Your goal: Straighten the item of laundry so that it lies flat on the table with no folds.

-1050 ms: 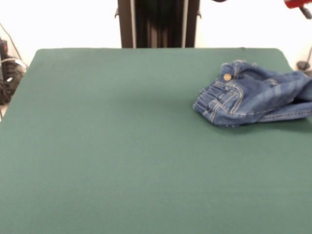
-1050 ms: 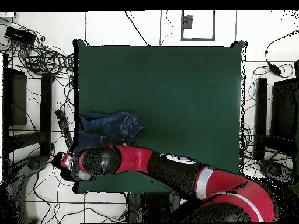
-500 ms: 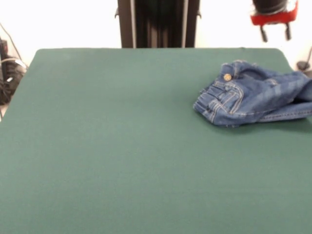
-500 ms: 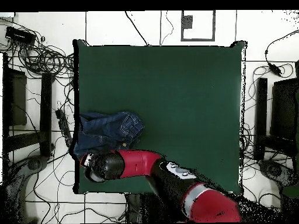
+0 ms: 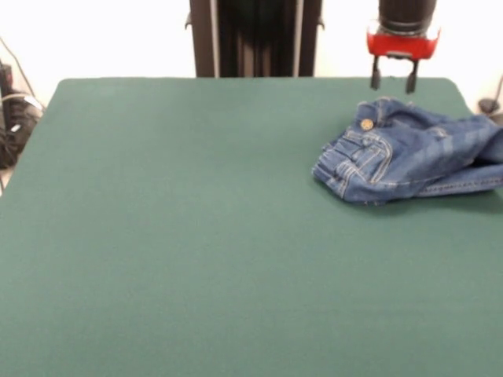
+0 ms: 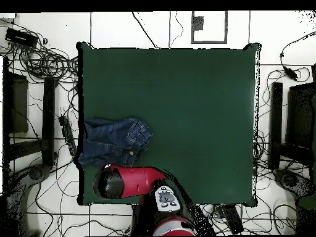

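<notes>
From the front, the table (image 5: 196, 236) spreads out below me, a plain dark green cloth, bare apart from the jeans (image 5: 409, 157). Behind it is a pale wall with a dark upright column (image 5: 254, 38) at the middle, and a tangle of cables (image 5: 14, 118) lies off one side. My gripper (image 5: 392, 78) hangs above the table's far edge, a red band over two short dark fingers (image 5: 376, 77) that stand apart, with nothing between them. The jeans lie just below and in front of my fingertips, not touching them. They are bunched up, the waistband with its brass button (image 5: 367, 124) nearest to me, the legs folded over each other and trailing off toward the table's side edge.

From overhead, my arm (image 6: 139, 181) shows as a red and black shape that covers the gripper, so the fingers cannot be seen here. This view shows the jeans (image 6: 114, 142) lying at the table's (image 6: 185, 105) side edge, one part reaching the edge, with the end of my arm just beside them. It also shows the whole room: a white tiled floor (image 6: 123, 28) around the table, loose cables (image 6: 43, 58) in heaps, dark stands (image 6: 276, 123) at both sides, and a grey frame (image 6: 208, 27) on the floor past the far edge.
</notes>
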`<state>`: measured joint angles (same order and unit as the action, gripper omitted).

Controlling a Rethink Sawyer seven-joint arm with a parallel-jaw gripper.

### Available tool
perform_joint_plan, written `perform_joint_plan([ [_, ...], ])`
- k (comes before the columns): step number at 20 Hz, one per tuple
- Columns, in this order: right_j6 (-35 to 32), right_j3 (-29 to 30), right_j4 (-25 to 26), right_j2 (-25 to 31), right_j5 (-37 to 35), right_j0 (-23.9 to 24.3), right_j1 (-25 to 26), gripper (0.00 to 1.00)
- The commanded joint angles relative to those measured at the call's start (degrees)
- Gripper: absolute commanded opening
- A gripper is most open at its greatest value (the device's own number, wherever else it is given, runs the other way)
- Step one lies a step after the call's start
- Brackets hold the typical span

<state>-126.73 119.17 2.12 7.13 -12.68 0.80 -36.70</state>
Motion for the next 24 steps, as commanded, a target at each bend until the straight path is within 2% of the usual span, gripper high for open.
perform_joint_plan([
  [1, -11.78, -7.03, -3.62, -8.77, 7.61, -1.07, 3.35, 1.00],
  [7, -8.92, -9.12, -2.77, -11.18, 9.41, -0.77, 3.71, 1.00],
  [13, -6.72, -10.59, -1.99, -6.58, 10.30, 4.21, 6.21, 1.00],
  [24, -9.06, -10.28, -4.15, -4.71, 8.45, 3.09, 5.80, 1.00],
])
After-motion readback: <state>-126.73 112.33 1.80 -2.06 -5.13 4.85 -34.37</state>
